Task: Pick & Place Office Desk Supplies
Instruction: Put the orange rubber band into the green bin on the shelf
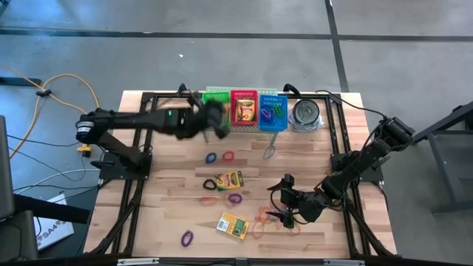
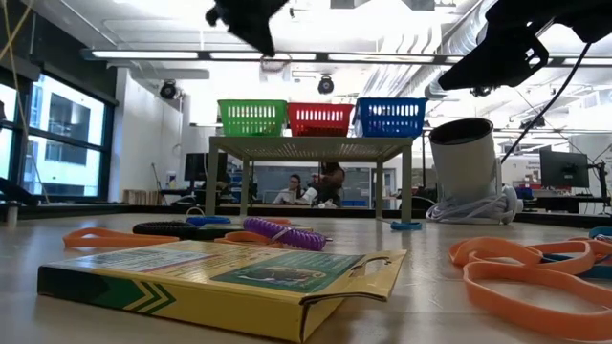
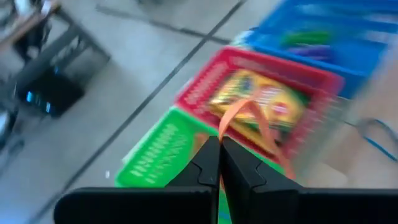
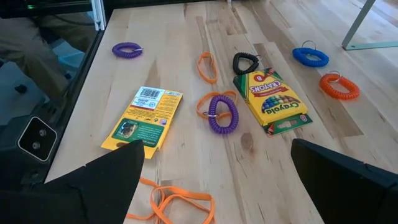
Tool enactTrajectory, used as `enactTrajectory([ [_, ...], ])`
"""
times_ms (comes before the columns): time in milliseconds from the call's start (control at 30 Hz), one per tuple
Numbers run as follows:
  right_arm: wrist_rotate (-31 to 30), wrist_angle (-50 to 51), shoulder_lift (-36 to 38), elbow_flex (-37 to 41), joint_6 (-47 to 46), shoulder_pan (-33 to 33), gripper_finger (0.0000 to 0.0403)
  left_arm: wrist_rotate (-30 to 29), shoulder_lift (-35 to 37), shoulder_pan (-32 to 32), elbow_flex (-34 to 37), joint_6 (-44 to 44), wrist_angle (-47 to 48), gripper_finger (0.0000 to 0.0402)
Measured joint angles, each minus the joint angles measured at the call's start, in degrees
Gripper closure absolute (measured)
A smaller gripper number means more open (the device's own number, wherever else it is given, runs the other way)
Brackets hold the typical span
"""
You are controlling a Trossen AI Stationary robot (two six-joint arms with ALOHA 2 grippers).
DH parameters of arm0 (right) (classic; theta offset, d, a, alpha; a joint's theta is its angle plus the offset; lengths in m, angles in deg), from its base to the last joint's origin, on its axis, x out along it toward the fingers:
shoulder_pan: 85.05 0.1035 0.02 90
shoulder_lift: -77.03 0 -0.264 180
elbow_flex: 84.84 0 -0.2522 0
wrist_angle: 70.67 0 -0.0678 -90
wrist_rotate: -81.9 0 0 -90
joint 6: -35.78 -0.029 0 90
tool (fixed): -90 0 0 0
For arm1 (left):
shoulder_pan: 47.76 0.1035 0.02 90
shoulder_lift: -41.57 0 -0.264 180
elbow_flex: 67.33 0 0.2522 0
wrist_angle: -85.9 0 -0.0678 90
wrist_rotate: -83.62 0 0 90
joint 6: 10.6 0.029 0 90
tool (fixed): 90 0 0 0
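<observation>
Carrying: left gripper (image 3: 219, 163) clenched on a thin orange band (image 3: 258, 121), loop hanging off the fingertips, up by the basket row at the table's far edge.
Drop zone: band dangles over the green basket; red basket (image 3: 314, 71) just beside, which already holds a crayon box (image 3: 261, 102), blue basket (image 1: 272, 112) beyond it.
Risk 1: the hold is only a pinch on a limp loop; I judge a swing could land it in the wrong basket or on a rim.
Risk 2: loop may snag on mesh or cling to a finger at release.
Right gripper (image 1: 287, 207): jaws wide, nothing held, low over the near-right table by orange bands (image 4: 171, 202).
Loose stock: crayon boxes (image 1: 233, 224) and (image 1: 230, 179), purple coil (image 4: 222, 113) mid-table.
Edges: baskets crowd the far edge, metal tin (image 1: 305, 112) beside blue.
Room: arms well apart, bare wood between them.
</observation>
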Motion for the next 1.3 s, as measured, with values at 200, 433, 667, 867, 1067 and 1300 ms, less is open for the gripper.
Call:
enactTrajectory([
  [200, -0.02, -0.1, -0.35, -0.04, 0.02, 0.01, 0.0008, 11.33, -0.56, 12.79, -0.07, -6.09, 1.69, 0.0401],
  [433, -0.01, -0.3, -3.84, -0.04, 0.26, -0.47, 0.0008, 18.35, -2.99, 18.08, -0.01, -8.48, 3.61, 0.0401],
  [667, 2.3, -1.67, -4.76, -0.02, 0.26, -1.89, 0.0008, 19.07, -5.13, 17.41, 0.01, -8.4, 4.39, 0.0401],
  [867, 3.01, -2.01, -4.76, -0.02, 0.27, -1.88, 0.0008, 18.81, -5.22, 17.18, 0.01, -8.39, 4.62, 0.0375],
  [1067, 3.01, -2.01, -4.76, -0.02, 0.28, -1.88, 0.0008, 18.59, -5.47, 16.87, 0.01, -9.31, 5.26, 0.0315],
  [1300, 3.02, -1.99, -4.76, -0.02, 0.28, -1.88, 0.0008, 16.6, -5.39, 16.02, -0.06, -6.29, 4.85, 0.0269],
])
